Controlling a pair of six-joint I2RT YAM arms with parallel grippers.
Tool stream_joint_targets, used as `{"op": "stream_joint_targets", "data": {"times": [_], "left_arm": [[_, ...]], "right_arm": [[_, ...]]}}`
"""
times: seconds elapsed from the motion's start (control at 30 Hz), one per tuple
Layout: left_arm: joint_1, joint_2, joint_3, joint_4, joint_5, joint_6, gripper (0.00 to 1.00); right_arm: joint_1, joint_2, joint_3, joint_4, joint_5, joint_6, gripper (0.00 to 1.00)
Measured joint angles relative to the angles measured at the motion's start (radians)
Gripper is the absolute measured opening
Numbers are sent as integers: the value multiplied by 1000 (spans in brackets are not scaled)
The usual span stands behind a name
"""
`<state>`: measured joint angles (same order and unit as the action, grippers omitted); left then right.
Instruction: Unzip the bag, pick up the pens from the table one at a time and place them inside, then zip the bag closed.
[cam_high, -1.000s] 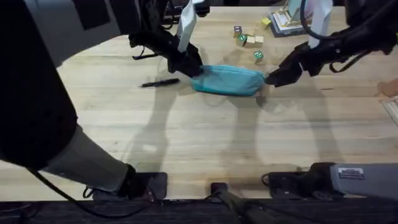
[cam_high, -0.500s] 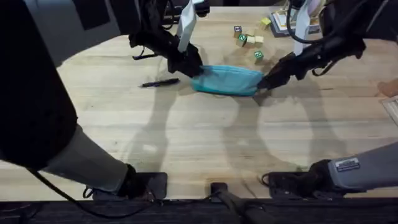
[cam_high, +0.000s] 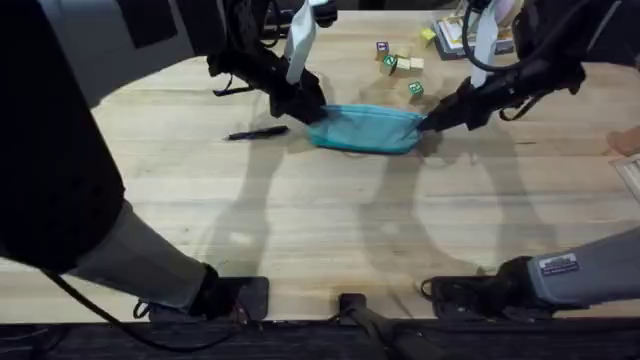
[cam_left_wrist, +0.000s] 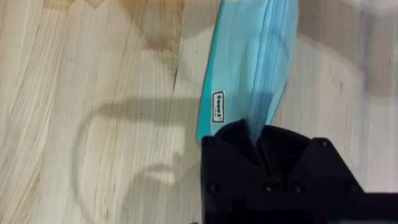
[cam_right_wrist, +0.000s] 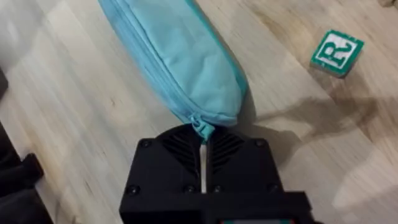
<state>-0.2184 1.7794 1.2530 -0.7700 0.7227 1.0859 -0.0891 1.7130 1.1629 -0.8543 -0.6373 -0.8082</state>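
At the far middle of the table (cam_high: 330, 230), the right gripper (cam_right_wrist: 203, 138) has its black fingers pressed together on the small zipper pull (cam_right_wrist: 200, 127) at one end of the teal bag (cam_high: 365, 129), while the left gripper (cam_left_wrist: 256, 137) is clamped on the fabric of the opposite end, holding it up. The pouch is held off the table lengthwise between the two arms, its zipper seemingly shut along the top edge. A black pen (cam_high: 257, 132) waits on the wood just beside the left gripper, and a few lettered blocks (cam_high: 414, 89) sit behind the bag. To open it cleanly, I'd say the right arm should draw the pull straight along the zipper line toward the left gripper, keeping low, while the left keeps the fabric taut so the pouch doesn't bunch or slide.
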Motion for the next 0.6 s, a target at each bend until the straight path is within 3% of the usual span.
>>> {"op": "stream_joint_targets", "data": {"times": [0.37,0.6], "left_arm": [[0,0,0,0,-1,0,42],[-5,0,0,0,17,0,42]], "right_arm": [[0,-11,0,-1,1,0,30],[4,-152,0,-17,66,-1,31]]}}
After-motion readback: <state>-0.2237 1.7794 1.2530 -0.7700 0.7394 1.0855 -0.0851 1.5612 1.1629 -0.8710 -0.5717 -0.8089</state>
